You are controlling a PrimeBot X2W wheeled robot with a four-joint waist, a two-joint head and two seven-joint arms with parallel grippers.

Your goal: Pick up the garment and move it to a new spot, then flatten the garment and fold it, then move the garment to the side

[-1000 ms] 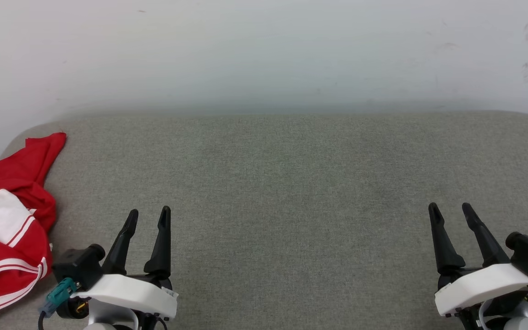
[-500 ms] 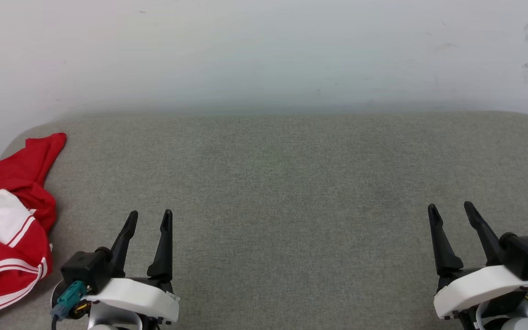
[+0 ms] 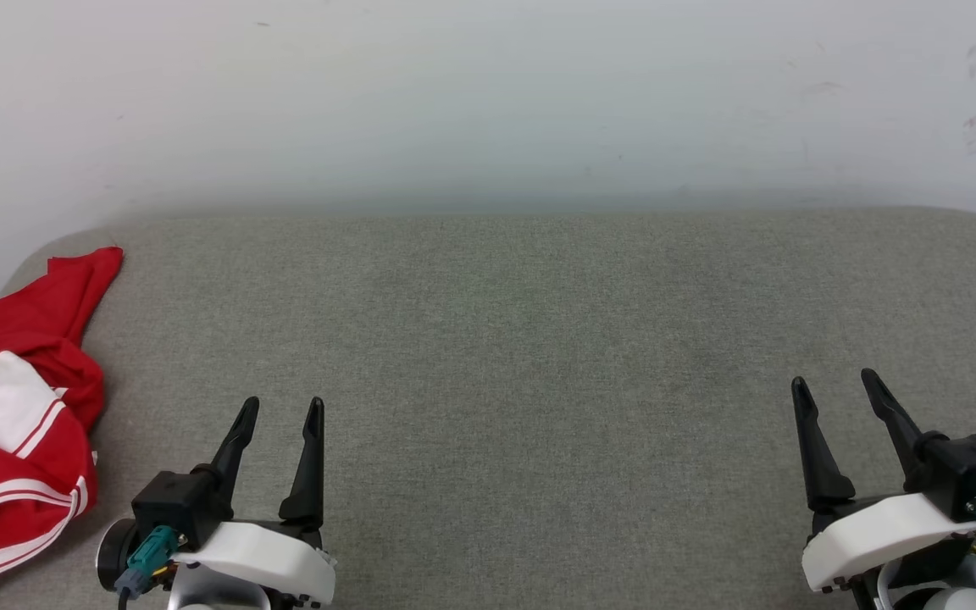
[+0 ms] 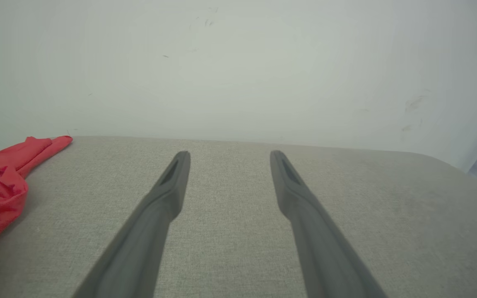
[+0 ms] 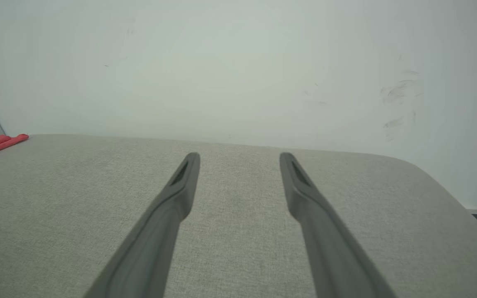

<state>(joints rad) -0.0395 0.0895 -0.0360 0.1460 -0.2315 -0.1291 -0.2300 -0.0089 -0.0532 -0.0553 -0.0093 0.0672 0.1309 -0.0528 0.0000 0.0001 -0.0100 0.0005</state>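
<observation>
left gripper [image 3: 283,403]: drawn back slightly toward the near edge since a second ago, wrist rolled; fingers spread apart, holding nothing, tips over the bare grey fabric surface [image 3: 539,339]. right gripper [image 3: 834,379]: place nearly unchanged, fingers likewise parted and empty. garment [image 3: 22,407]: red with white sleeve and striped trim, crumpled, unmoved, lying left of the left fingers without touching them, well apart from the right fingers. white wall [image 3: 488,102]: beyond the fingertips.

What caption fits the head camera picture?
Crumpled red garment at the left edge of the grey surface; left gripper and right gripper open, empty.
</observation>
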